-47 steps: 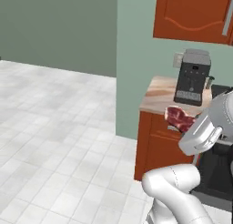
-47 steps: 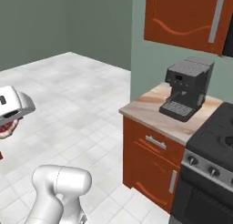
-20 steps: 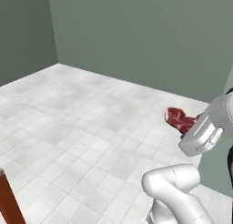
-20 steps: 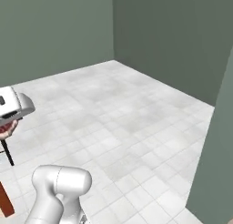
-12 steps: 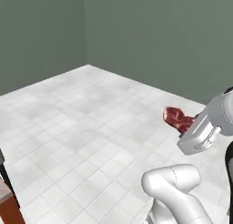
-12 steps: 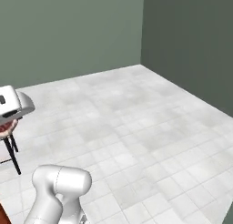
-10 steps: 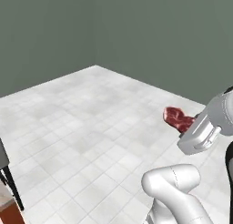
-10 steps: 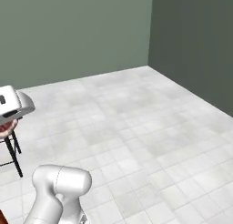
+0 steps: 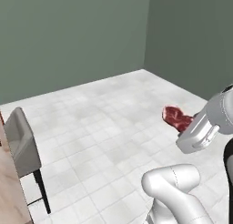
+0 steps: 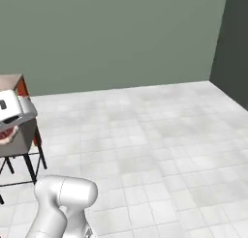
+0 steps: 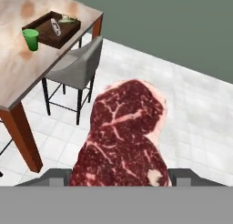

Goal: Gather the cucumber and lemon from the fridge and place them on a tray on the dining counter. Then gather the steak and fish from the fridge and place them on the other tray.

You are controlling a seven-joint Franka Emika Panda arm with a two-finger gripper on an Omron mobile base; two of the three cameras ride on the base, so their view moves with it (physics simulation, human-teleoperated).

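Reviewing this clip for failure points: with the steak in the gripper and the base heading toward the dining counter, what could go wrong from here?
The steak sticks far out past the gripper, so a jolt while driving could shake it loose. A grey chair stands at the counter edge and may block the approach. The one tray in sight already seems to hold something, next to a green cup; placing the steak there might be the wrong tray.

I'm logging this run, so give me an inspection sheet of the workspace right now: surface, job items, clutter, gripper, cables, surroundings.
Surface: marbled dining counter on red-brown legs.
Job's things: steak in the gripper; dark tray on the counter holding small items, too small to identify.
Clutter: green cup beside the tray.
Gripper: gripper shut on the steak, carried above the floor.
Cables: nothing seen.
Surroundings: grey stool at the counter, white tiled floor, green walls.
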